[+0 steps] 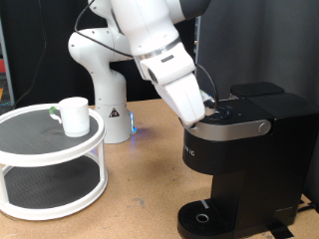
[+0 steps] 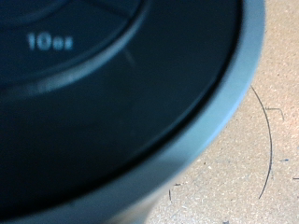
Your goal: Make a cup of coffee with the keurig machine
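Pincer (image 1: 211, 108) down on the closed lid (image 1: 231, 125) of the keurig (image 1: 244, 159), the arm (image 1: 159, 50) leaning in from eleven o'clock in the exterior view; its fingertips are hidden against the black top, so whether they stand wide or narrow cannot be told. The wrist view is filled by the lid's dark face, with a "10oz" mark (image 2: 43, 41) on it and its silver trim (image 2: 220, 112) curving past bare tabletop (image 2: 266, 159), which suggests the hand sits there to work the controls or press the lid. One cup (image 1: 72, 115) stands upright and well apart at nine o'clock, on the upper tier of a round white two-level stand (image 1: 50, 159), likely parked within reach. The drip base (image 1: 204, 216) at the machine's foot carries no cup. Count: one arm, one machine, one cup, one stand.
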You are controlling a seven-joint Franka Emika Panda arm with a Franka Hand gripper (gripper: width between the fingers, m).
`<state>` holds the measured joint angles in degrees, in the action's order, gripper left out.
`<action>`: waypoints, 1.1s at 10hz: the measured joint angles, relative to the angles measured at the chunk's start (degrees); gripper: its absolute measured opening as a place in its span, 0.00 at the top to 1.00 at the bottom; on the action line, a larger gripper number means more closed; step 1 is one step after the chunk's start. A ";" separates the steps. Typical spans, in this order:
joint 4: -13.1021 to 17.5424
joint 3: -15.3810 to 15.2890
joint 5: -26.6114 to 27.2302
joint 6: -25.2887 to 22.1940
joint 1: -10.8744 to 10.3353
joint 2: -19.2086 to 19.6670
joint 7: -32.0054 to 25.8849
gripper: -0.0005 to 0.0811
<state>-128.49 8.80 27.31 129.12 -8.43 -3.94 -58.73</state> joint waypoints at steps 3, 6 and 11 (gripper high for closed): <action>-0.25 0.03 0.01 0.57 0.01 0.26 -1.06 0.99; -0.28 0.03 0.01 0.58 0.01 0.25 -1.40 0.99; -1.92 -0.12 -7.06 -1.77 0.15 2.01 0.72 0.99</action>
<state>-130.41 8.67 20.25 127.35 -8.28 -1.93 -58.01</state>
